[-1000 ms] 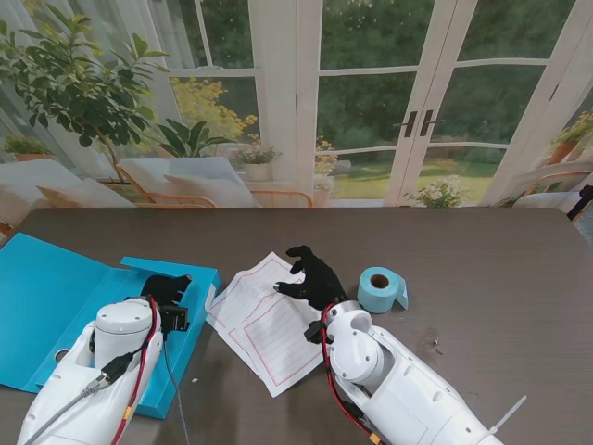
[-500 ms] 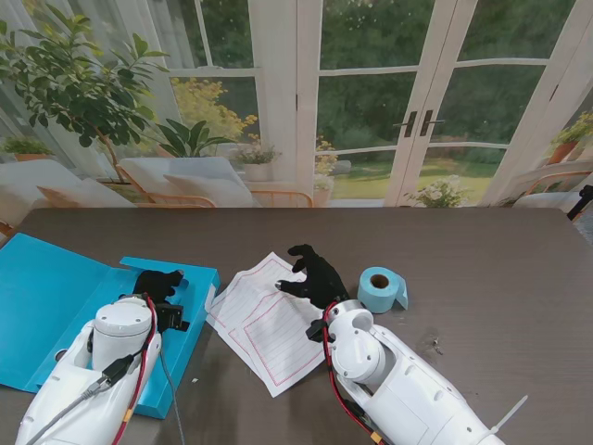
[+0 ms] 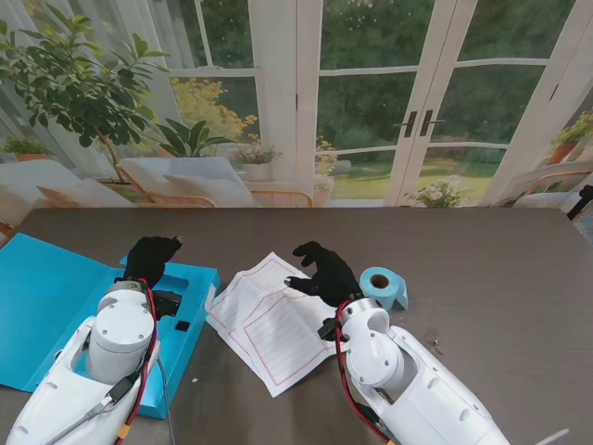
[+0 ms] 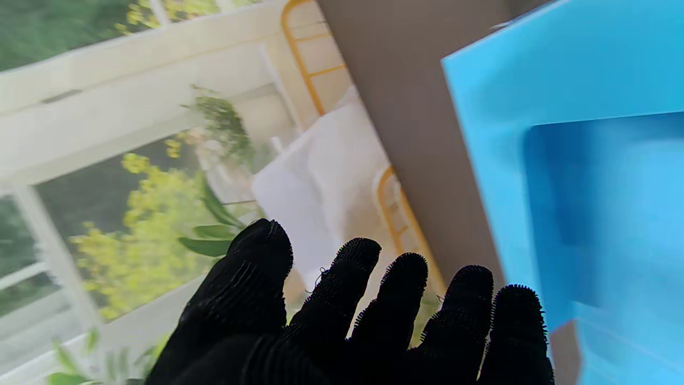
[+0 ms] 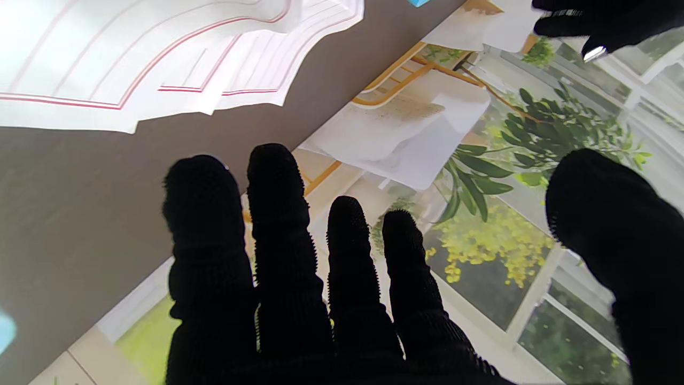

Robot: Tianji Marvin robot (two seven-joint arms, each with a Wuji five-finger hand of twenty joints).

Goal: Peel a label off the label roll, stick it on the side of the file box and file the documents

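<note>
Now both our hands hover with fingers spread, holding nothing — right hand (image 3: 322,271) should slide flat under the documents (image 3: 269,324), left hand (image 3: 148,258) steadying the file box (image 3: 56,306).

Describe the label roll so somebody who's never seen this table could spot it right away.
Start at the dark brown table and find the white ruled documents lying near its middle. Just to their right, past the black-gloved right hand, sits the label roll. It is the only round thing there: a pale blue ring with a brown cardboard core, unlike the flat, bright blue file box on the left.
</note>
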